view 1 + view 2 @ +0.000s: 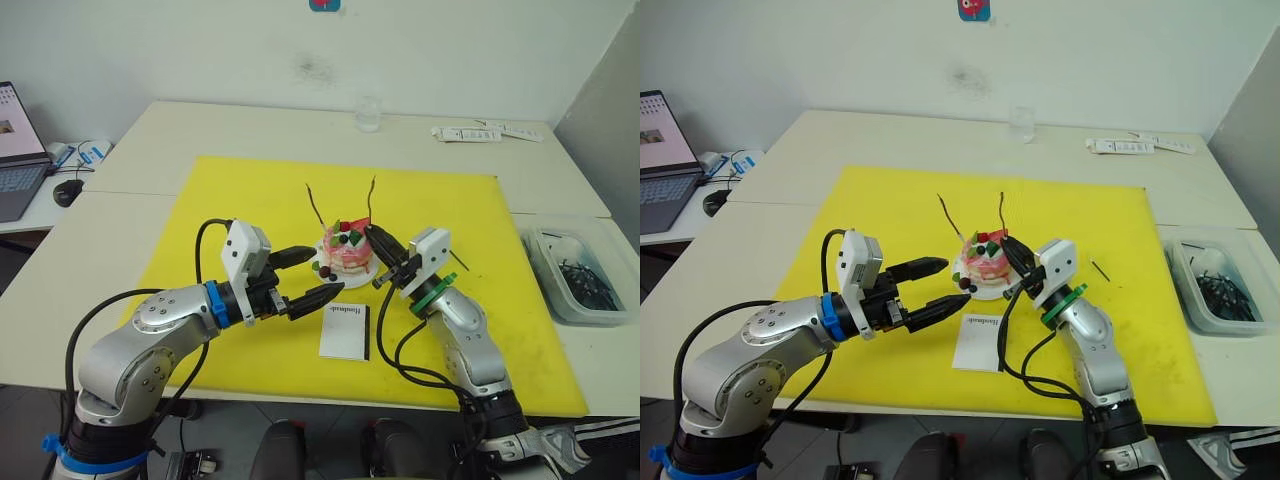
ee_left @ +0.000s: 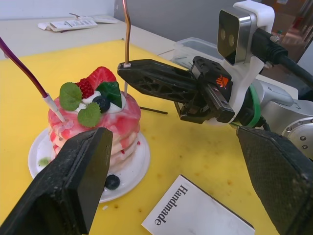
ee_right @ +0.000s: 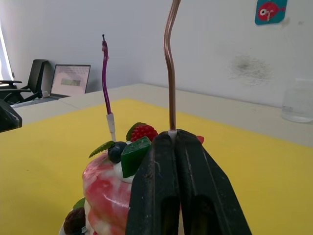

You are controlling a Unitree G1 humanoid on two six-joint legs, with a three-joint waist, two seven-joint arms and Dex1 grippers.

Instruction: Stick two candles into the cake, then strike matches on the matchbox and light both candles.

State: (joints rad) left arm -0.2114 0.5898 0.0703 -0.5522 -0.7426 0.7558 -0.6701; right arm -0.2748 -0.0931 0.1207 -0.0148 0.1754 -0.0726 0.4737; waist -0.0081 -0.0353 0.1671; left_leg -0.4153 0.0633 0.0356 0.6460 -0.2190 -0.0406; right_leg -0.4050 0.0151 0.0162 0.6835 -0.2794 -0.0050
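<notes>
The cake [image 1: 347, 252] is taken as the landmark; it stands on a small white plate [image 2: 138, 166] near the middle of a yellow mat [image 1: 220, 200] spread over a pale table [image 1: 100, 270]. Two candles are seen standing in the top of the cake. The left candle [image 1: 316, 205] is tilted away toward the robot's left, while the right candle [image 1: 371, 198] rises nearly upright from the cake's right side.

The right gripper [image 3: 172, 142] is held at the cake's right edge, its two black fingers pressed together around the white lower end of the right candle, just above the icing. The left gripper [image 1: 312, 276] is held just to the left of the cake, at about the height of the cake's top; its fingers are spread wide apart and nothing is held between them.

The matchbox [image 1: 344, 331] lies flat on the mat just in front of the cake, toward the robot, with its black strip along the right edge. One match [image 1: 460, 259] is seen lying on the mat to the right of the cake, well apart from it.

Farther right of the cake, off the mat, a clear plastic tub [image 1: 575, 275] with small dark pieces is placed. Behind the cake a glass [image 1: 369, 113] stands on the table, and far to the left a laptop [image 1: 20, 150] is seen.
</notes>
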